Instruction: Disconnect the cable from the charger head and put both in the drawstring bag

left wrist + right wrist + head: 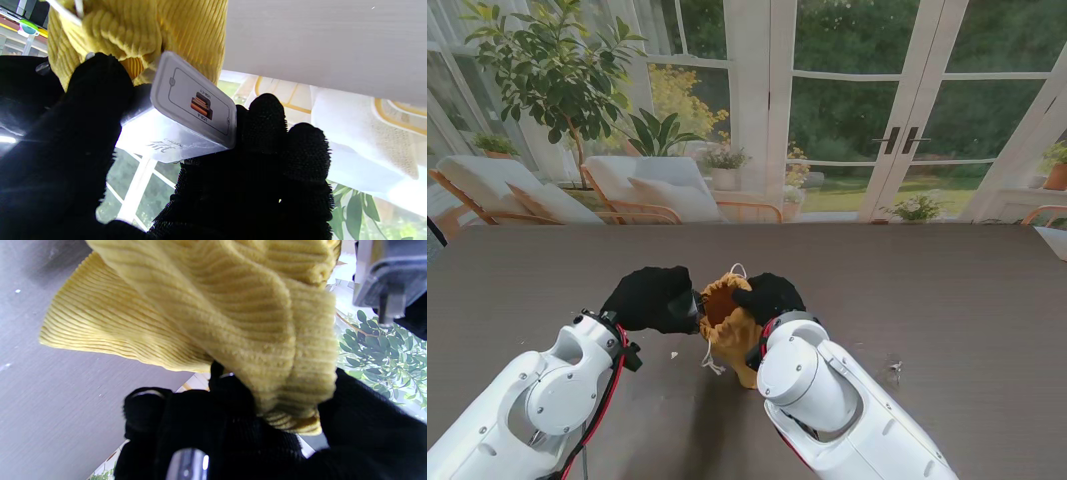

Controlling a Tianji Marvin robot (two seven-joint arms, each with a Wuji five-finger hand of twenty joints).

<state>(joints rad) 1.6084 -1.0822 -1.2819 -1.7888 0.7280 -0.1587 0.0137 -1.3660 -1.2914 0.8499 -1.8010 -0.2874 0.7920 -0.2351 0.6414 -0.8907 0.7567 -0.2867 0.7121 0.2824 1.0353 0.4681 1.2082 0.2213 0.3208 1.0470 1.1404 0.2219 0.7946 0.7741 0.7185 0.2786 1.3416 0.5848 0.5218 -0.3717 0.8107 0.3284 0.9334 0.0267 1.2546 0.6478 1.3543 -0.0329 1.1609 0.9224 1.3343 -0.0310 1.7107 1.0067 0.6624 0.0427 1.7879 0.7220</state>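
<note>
The yellow corduroy drawstring bag [732, 320] hangs between both black-gloved hands over the middle of the table, its mouth facing up. My right hand [769, 296] is shut on the bag's rim [293, 373]. My left hand [652, 298] is shut on the white charger head [186, 116], held right at the bag's mouth [140, 36]. The charger's port face shows orange ports with nothing plugged in. Its metal prongs [388, 306] show in the right wrist view. No cable is visible in any view.
The dark wood-grain table [927, 290] stretches out on all sides. Small white specks [894, 368] lie on it to the right, and one speck [674, 354] lies near my left wrist. Glass doors and garden chairs stand beyond the far edge.
</note>
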